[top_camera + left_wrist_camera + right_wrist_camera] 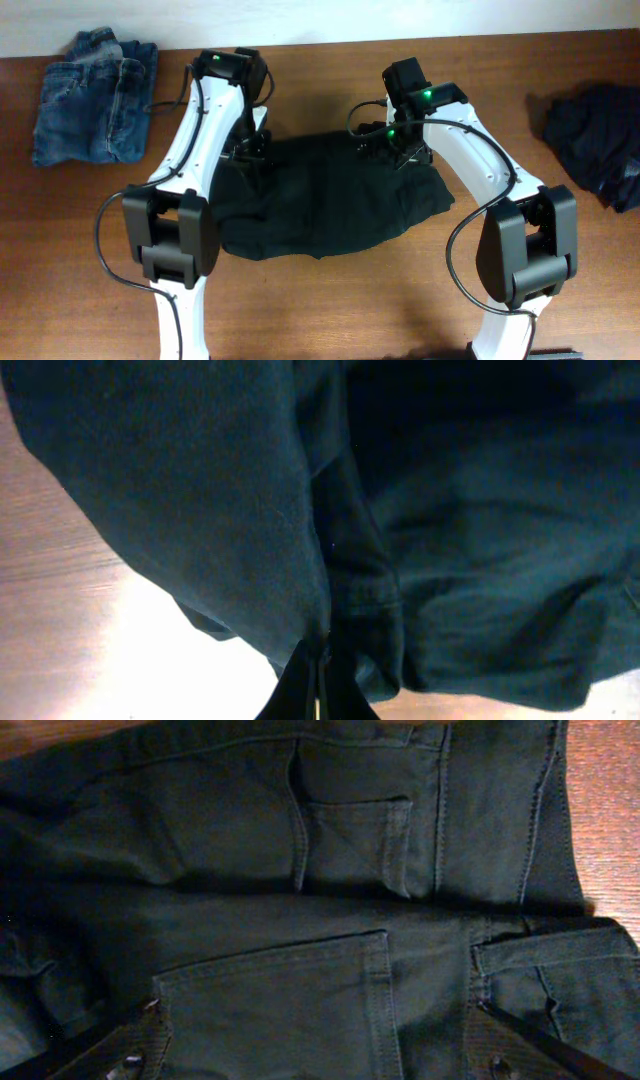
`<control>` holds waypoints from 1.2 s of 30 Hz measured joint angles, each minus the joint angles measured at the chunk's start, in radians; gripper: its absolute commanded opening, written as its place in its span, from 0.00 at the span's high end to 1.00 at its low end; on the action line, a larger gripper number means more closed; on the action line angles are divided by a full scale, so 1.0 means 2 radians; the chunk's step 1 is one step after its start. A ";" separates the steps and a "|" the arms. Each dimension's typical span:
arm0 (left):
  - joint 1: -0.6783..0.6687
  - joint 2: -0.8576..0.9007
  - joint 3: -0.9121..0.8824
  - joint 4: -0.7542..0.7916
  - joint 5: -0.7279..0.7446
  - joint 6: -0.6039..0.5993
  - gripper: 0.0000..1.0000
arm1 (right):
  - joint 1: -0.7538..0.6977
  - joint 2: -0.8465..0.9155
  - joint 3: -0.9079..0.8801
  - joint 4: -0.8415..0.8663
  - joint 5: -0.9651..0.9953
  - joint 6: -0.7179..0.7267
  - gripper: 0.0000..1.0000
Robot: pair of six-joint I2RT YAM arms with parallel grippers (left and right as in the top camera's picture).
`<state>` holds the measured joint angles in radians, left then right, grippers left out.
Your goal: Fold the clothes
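A dark, near-black pair of trousers (320, 200) lies spread in the middle of the wooden table. My left gripper (250, 152) is at its back left edge. In the left wrist view the fingers (318, 682) are shut together on a fold of the dark cloth (200, 490), which hangs bunched from them. My right gripper (392, 143) is at the back right edge of the trousers. In the right wrist view its fingers (320, 1055) are spread wide and open over the back pockets (350, 840), holding nothing.
A folded pair of blue jeans (95, 95) lies at the back left corner. A crumpled dark blue garment (595, 135) lies at the right edge. Bare wooden table (330, 310) shows in front of the trousers.
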<state>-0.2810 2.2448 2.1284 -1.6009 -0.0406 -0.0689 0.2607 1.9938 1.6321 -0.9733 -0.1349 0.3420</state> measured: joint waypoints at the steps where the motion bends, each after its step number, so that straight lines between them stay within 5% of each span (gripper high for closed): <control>1: -0.005 -0.002 0.000 -0.001 0.000 0.000 0.99 | 0.000 0.000 0.000 0.001 0.000 0.000 0.01; 25: -0.072 -0.081 0.000 -0.039 0.007 0.000 0.99 | 0.000 0.002 0.000 0.001 0.000 0.001 0.01; 27: -0.081 -0.081 0.000 -0.039 0.008 0.000 0.83 | 0.000 0.002 0.000 0.001 0.000 0.001 0.01; 29: -0.089 -0.081 0.000 -0.035 0.011 0.000 0.51 | 0.000 0.002 0.000 0.001 0.000 0.001 0.01; 36: -0.095 -0.081 0.000 -0.030 0.015 -0.001 0.44 | 0.000 0.002 0.000 -0.004 0.000 0.001 0.01</control>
<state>-0.4702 2.0834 2.1292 -1.6600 -0.0109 -0.0700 0.2607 1.9976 1.6321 -0.9821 -0.1341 0.3443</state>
